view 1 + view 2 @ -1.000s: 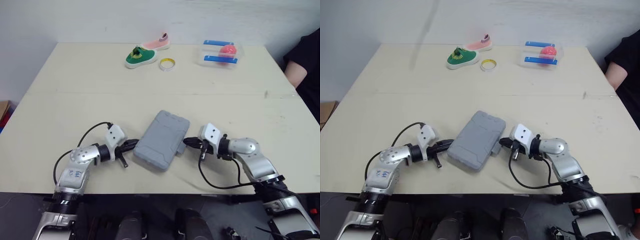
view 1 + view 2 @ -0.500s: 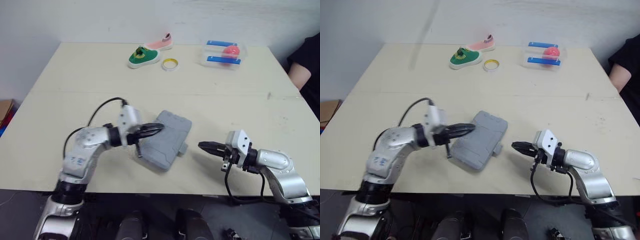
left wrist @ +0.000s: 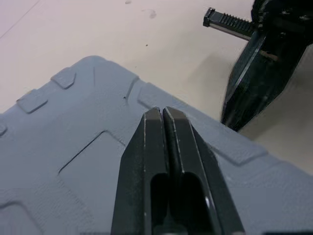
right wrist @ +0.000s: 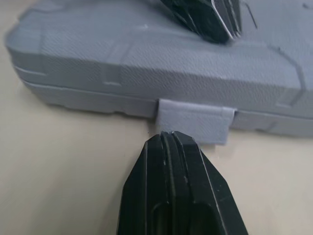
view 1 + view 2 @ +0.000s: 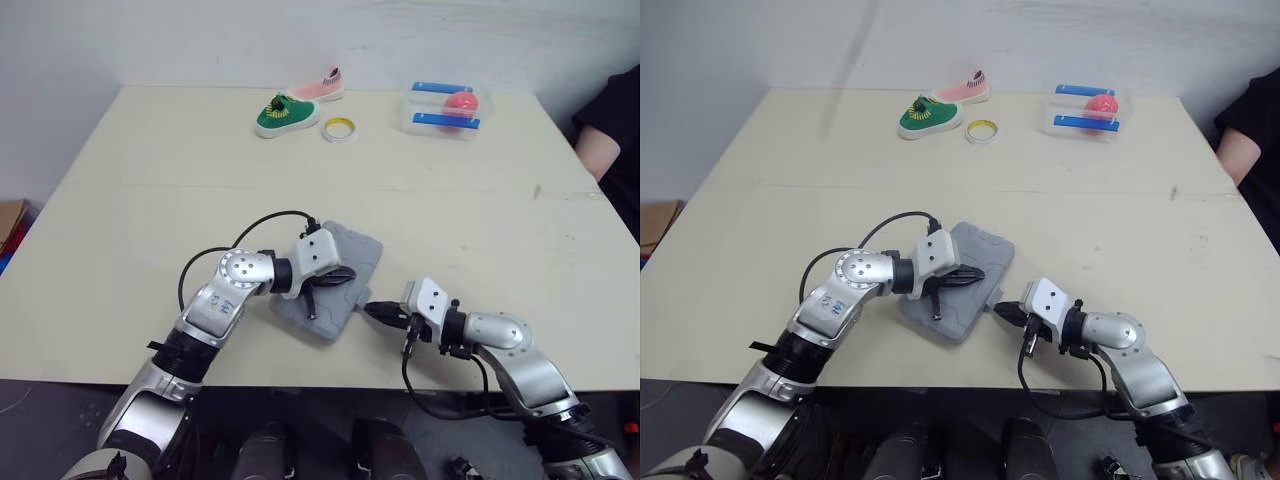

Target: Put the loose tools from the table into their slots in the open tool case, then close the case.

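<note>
The grey tool case (image 5: 345, 250) lies shut near the table's front edge. My left gripper (image 5: 345, 273) is shut and rests on top of the lid (image 3: 73, 147), tips near the case's middle. My right gripper (image 5: 371, 309) is shut too, its tips just short of the grey latch tab (image 4: 194, 120) on the case's right-hand long side. In the left wrist view the right gripper (image 3: 254, 63) stands beyond the case's edge. No loose tools lie on the table.
At the far end of the table lie a green shoe (image 5: 283, 113), a pink shoe (image 5: 318, 85), a yellow tape ring (image 5: 338, 129) and a clear box with a pink ball (image 5: 448, 107). A person's arm (image 5: 608, 130) shows at the right edge.
My left gripper has moved from the case's left edge onto the lid. My right gripper has come back in toward the latch tab.
</note>
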You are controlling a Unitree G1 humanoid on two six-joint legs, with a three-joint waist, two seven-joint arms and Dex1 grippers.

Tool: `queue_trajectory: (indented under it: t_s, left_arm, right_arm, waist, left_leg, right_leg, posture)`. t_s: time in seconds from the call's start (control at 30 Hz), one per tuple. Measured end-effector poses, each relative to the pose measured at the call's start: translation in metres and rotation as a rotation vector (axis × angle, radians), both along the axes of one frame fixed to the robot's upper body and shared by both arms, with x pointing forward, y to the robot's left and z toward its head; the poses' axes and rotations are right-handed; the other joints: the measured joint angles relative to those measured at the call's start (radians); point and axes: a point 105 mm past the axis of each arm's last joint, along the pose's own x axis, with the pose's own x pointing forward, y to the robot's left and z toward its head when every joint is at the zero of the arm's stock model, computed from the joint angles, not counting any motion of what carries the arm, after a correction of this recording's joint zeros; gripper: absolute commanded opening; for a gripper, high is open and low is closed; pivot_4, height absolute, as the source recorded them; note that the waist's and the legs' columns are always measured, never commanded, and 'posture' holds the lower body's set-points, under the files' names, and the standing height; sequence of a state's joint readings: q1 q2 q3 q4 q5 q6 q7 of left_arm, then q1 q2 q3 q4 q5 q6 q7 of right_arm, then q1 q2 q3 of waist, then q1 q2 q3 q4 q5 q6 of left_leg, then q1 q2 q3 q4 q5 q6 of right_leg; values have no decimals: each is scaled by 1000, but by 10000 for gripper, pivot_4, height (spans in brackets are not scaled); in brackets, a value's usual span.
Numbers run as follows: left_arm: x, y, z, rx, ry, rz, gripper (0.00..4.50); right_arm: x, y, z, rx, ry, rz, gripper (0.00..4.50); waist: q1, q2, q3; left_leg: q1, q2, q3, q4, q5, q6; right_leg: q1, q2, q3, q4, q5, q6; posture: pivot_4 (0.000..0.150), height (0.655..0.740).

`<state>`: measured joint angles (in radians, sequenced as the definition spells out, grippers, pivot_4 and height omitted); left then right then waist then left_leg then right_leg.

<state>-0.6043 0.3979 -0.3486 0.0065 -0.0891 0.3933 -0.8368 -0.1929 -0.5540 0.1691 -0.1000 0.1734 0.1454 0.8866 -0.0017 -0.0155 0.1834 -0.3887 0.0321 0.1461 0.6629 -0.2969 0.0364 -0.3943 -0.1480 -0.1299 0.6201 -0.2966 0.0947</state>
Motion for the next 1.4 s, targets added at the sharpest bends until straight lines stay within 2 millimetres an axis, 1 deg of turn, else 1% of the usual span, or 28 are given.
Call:
queue_trajectory:
  t_s: [0.2, 0.33, 0.57, 0.67, 0.83, 0.9, 0.93, 1.03, 1.1, 1.17, 1.23, 1.3, 1.33, 1.37, 1.4]
  left_arm:
    - [-3, 1, -1, -7, 10, 13, 414]
    - [-3, 3, -2, -9, 17, 22, 414]
    - [-2, 7, -3, -4, 19, 33, 414]
    - [-3, 7, -5, -4, 26, 32, 414]
    - [-4, 9, -9, -4, 40, 38, 414]
    - [-4, 11, -12, -7, 48, 46, 414]
    - [-4, 11, -12, -9, 50, 49, 414]
    - [-4, 14, -11, -41, 55, 57, 414]
    - [-3, 18, -7, -105, 30, 58, 414]
    - [-4, 27, 0, -203, 28, 69, 414]
    - [-1, 50, 6, -266, 35, 122, 414]
    - [-3, 67, 12, -278, 8, 131, 414]
    - [-3, 73, 16, -285, -7, 133, 414]
    - [-7, 79, 26, -305, -39, 122, 414]
    - [-11, 85, 33, -318, -68, 117, 2758]
  right_arm:
    - [3, 5, -3, -2, -3, 2, 0]
    - [10, 13, -3, 11, -7, 10, 0]
    - [20, 26, -1, -1, -18, 41, 0]
    - [22, 34, -1, -48, -32, 86, 0]
    - [23, 39, -4, -89, -32, 117, 0]
    - [23, 41, -6, -96, -30, 122, 0]
    - [23, 42, -6, -93, -29, 121, 0]
    - [24, 42, -4, -76, -30, 115, 0]
    - [20, 36, 2, -51, -36, 133, 0]
    - [11, 23, 19, -40, -91, 184, 0]
    - [7, -3, 32, -73, -127, 185, 0]
    - [6, -20, 38, -88, -140, 162, 0]
    - [6, -23, 39, -88, -142, 161, 0]
    - [5, -25, 43, -76, -151, 167, 0]
    - [4, -29, 45, -75, -155, 168, 0]
  waist:
    - [0, 0, -1]
    - [-2, 0, -1]
    - [-25, -2, -3]
    - [-35, -1, -6]
    - [-36, -2, -15]
    - [-35, -2, -16]
    - [-35, -2, -16]
    - [-35, -2, -17]
    - [-32, 0, -16]
    - [-26, 3, -12]
    - [-23, 3, -7]
    - [-24, 1, -5]
    - [-25, 1, -5]
    - [-27, 1, -3]
    - [-27, 1, -1]
  left_leg:
    - [1, 0, -1, 0, 0, 0]
    - [2, 0, 0, 0, 0, 0]
    - [3, 2, -1, 0, 1, -2]
    - [4, 4, 0, -1, 0, -4]
    - [10, 10, 1, -2, -2, -7]
    - [20, 13, 1, -6, -8, -12]
    - [21, 15, 1, -6, -8, -13]
    - [21, 17, 1, -10, -6, -17]
    - [19, 16, 2, -13, -2, -19]
    - [14, 16, 3, -13, 2, -17]
    - [13, 16, 3, -14, 3, -18]
    - [13, 16, 3, -14, 3, -17]
    - [12, 16, 3, -14, 3, -17]
    - [12, 16, 3, -14, 2, -17]
    - [12, 15, 4, -14, 2, -17]
  right_leg:
    - [1, 0, 2, 0, 0, 0]
    - [1, 0, 2, 0, 0, 0]
    - [2, 1, 3, 2, 0, -1]
    - [2, 3, 3, 2, -1, -2]
    - [5, 8, 4, 3, -4, -7]
    - [13, 11, 4, 0, -5, -9]
    - [14, 12, 4, 0, -6, -10]
    - [11, 14, 5, 0, -7, -12]
    - [6, 15, 5, 2, -7, -13]
    - [2, 15, 6, 3, -7, -14]
    - [1, 15, 6, 3, -7, -14]
    - [1, 15, 5, 2, -7, -14]
    - [1, 15, 5, 1, -7, -14]
    - [1, 15, 5, 1, -7, -14]
    - [1, 15, 6, 1, -7, -14]
  posture:
    - [1500, 7400]
    - [1500, 7400]
    - [1500, 7400]
    - [1500, 7400]
    - [1500, 7400]
    - [1500, 7400]
    - [1500, 7400]
    - [1500, 7400]
    - [1500, 7400]
    - [1500, 7400]
    - [1500, 7400]
    - [1500, 7400]
    - [1500, 7400]
    - [1500, 7400]
    - [1500, 7400]
